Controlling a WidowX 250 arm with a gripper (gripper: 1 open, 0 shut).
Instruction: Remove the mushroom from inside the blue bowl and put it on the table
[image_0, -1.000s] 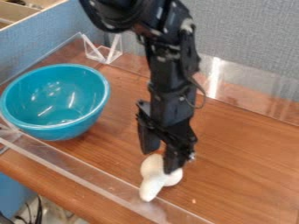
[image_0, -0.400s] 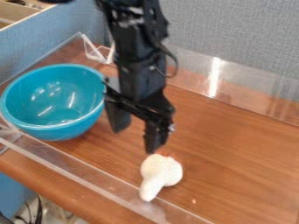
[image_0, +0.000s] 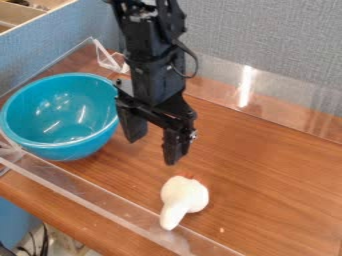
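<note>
- Worktop (image_0: 267, 150): reddish-brown wood grain, glossy, with a low clear plastic border along its edges. A grey partition stands behind it; a tan boxy form sits at the upper left corner of the view, too cropped to identify.
- Arm: black, coming down from the top of the view, hanging above the worktop just to the right of the bowl.
- Bowl (image_0: 40, 135): round, deep, shiny turquoise-blue, resting on the worktop against the near-left border. Its inside shows nothing but highlights.
- Gripper (image_0: 158, 137): pointing down, jaws spread wide, nothing between them; released. It hangs clear of the worktop, beside the bowl's right rim.
- Mushroom (image_0: 182, 200): cream-white, lying on its side on the worktop, to the right of the bowl and nearer the camera, close to the front border. A small reddish spot shows on the cap. Apart from the gripper.
- Judgement: the mushroom is out of the bowl and on the worktop, so the task looks complete.
- Risks from here: the rounded cap could let the mushroom roll on the slick surface if nudged; the front border should stop it. A sideways swing of the arm toward the bowl could clip its rim and shift it.
- Small clear plastic stand behind the bowl, near the back border; purpose cannot be told.
</note>
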